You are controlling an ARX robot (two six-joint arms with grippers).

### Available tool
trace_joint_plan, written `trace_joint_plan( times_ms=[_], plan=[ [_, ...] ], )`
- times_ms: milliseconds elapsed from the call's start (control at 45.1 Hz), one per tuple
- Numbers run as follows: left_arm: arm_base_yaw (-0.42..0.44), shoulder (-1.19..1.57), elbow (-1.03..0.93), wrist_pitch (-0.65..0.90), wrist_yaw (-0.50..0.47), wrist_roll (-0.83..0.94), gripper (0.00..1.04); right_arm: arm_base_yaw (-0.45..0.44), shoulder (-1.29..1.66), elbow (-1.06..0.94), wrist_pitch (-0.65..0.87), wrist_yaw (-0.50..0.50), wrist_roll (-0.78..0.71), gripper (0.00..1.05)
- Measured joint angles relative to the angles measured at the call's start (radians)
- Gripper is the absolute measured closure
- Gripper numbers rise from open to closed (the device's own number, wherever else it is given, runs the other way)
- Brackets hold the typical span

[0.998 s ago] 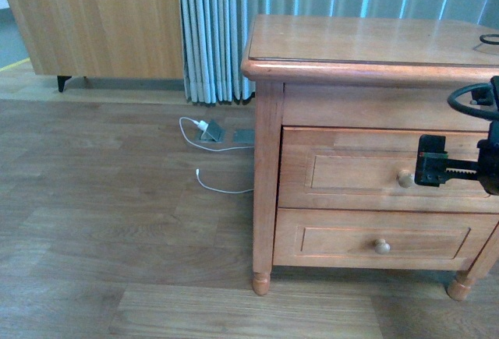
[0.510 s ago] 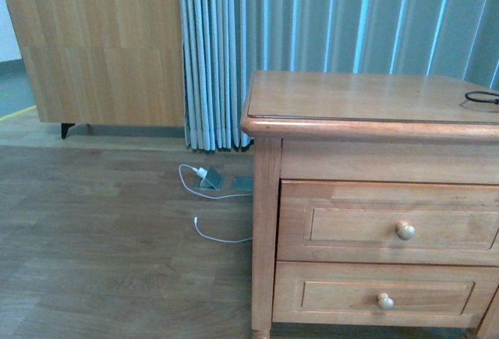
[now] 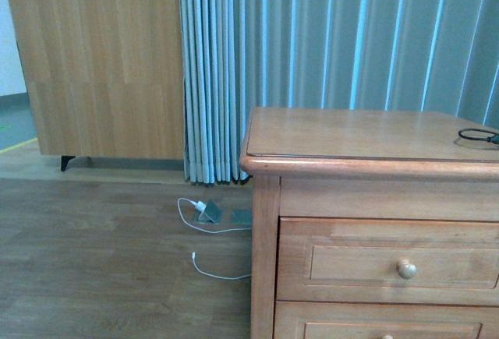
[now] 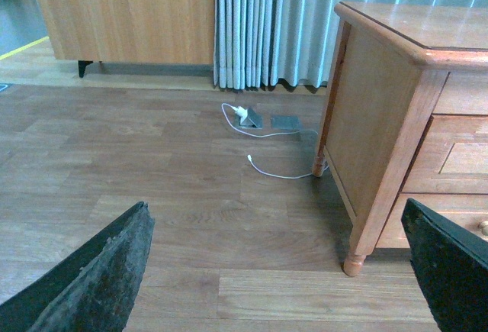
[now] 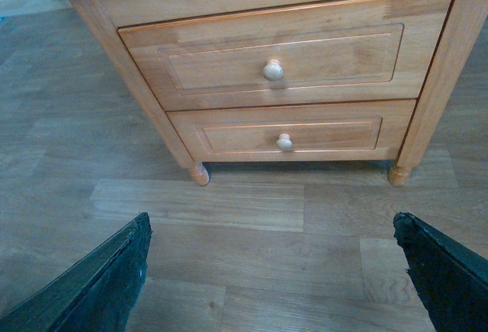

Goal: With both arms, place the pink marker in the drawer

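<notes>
The drawer is the upper one of a light-brown nightstand and is shut, its round pale knob facing me. The right wrist view shows it from the front, with the knob. The pink marker is out of view in every frame. My left gripper hangs open over bare wood floor, to the side of the nightstand's front leg. My right gripper is open over the floor in front of the nightstand, nothing between its fingers. Neither arm shows in the front view.
A lower drawer sits beneath the upper one. A black cable loop lies on the nightstand top. A white cable and a floor socket lie by the curtain. A wooden cabinet stands at the back left.
The front view has tilted upward, so the nightstand sits lower in the picture. The right gripper, which was in front of the upper drawer's knob, has left that view.
</notes>
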Motion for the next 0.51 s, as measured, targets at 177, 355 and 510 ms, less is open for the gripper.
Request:
trace_joint_plan(
  times_ms=[177,355,510],
  plan=[
    [0.0,0.0,0.0,0.0,0.0,0.0,0.06,0.016,-0.01,-0.035,0.096,0.064,0.007,0.13],
    [0.0,0.0,0.0,0.0,0.0,0.0,0.06,0.119,-0.128,-0.185,0.47,0.32,0.007,0.48],
    [0.0,0.0,0.0,0.0,0.0,0.0,0.06,0.177,-0.209,-0.216,0.417,0.373,0.007,0.8]
  ],
)
